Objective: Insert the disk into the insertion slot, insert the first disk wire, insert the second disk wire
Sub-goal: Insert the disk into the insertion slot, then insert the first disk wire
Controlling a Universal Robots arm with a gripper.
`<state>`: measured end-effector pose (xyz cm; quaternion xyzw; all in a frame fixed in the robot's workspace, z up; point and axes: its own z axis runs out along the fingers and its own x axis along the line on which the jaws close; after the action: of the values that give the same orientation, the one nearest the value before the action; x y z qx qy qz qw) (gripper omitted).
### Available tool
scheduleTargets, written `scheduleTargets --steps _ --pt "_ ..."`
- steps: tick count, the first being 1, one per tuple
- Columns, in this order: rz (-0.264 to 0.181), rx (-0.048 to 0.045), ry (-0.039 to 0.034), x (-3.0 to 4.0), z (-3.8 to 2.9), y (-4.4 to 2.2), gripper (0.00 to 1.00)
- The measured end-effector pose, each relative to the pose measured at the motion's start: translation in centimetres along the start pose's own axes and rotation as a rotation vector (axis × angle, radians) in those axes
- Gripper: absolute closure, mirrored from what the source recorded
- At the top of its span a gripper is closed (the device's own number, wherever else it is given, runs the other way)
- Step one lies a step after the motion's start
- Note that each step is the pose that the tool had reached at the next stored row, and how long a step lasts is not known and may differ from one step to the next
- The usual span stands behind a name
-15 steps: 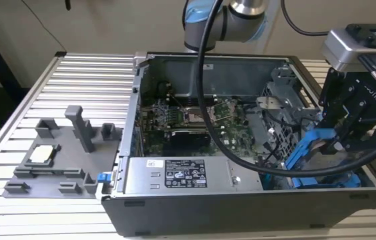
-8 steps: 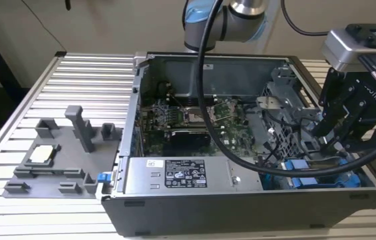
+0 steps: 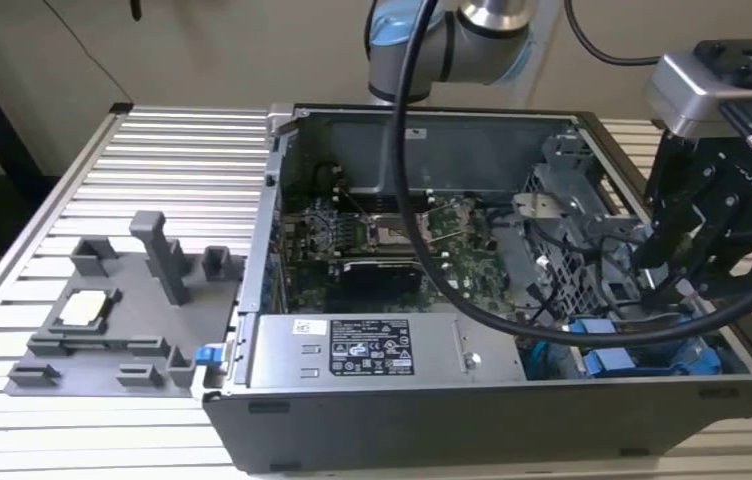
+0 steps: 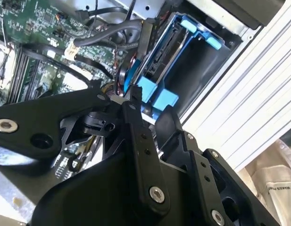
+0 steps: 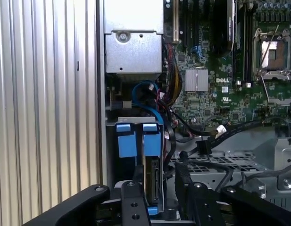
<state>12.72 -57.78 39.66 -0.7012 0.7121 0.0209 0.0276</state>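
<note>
Silver-grey disk (image 5: 152,172) in its blue carrier sits in the grey sheet-metal insertion slot (image 5: 136,120), beside the stickered grey metal box (image 3: 483,355). Black claw (image 5: 157,190) hovers near it; whether it grips anything, I cannot tell. Wiring step 1 is likely underway, demanding fine alignment.

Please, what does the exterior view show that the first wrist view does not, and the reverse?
The exterior view adds the arm, the grey fixture on the table at the exterior view's left, and the sticker on the metal box. The first wrist view adds the disk, seen at its connector edge behind the blue tabs. Both share the blue carrier, the motherboard, its CPU socket and the ribbed table.
</note>
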Motion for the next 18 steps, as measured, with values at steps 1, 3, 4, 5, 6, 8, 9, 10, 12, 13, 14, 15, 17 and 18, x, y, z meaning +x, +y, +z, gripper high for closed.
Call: scheduleTargets --steps 1,3,4,5,6,8,9,10,12,13,14,15,17,18 --pt "-0.001 0.0178 -0.0003 -0.03 0.00 0.04 0.60" --pt "-0.004 0.0537 -0.0007 -0.11 0.00 0.10 0.60" --pt "-0.005 0.0727 -0.0009 -0.16 0.00 0.13 0.60" --pt "-0.007 0.0912 -0.0012 -0.20 0.01 0.16 0.60" --pt "-0.008 0.1080 -0.0015 -0.25 0.01 0.19 0.60" --pt "-0.011 0.1438 -0.0022 -0.37 0.03 0.23 0.60" --pt "-0.012 0.1625 -0.0025 -0.43 0.03 0.26 0.60" --pt "-0.014 0.1800 -0.0028 -0.51 0.03 0.27 0.60" --pt "-0.017 0.2074 -0.0034 -0.78 0.09 0.30 0.60" --pt "-0.019 0.2151 -0.0036 -1.01 0.16 0.31 0.60" --pt "-0.023 0.2213 -0.0042 -1.28 0.26 0.32 0.60" --pt "-0.029 0.2269 -0.0044 -1.54 0.37 0.32 0.60" --pt "-0.047 0.2357 -0.0025 -1.78 0.53 0.32 0.60" --pt "-0.057 0.2378 0.0002 -1.85 0.59 0.32 0.60"
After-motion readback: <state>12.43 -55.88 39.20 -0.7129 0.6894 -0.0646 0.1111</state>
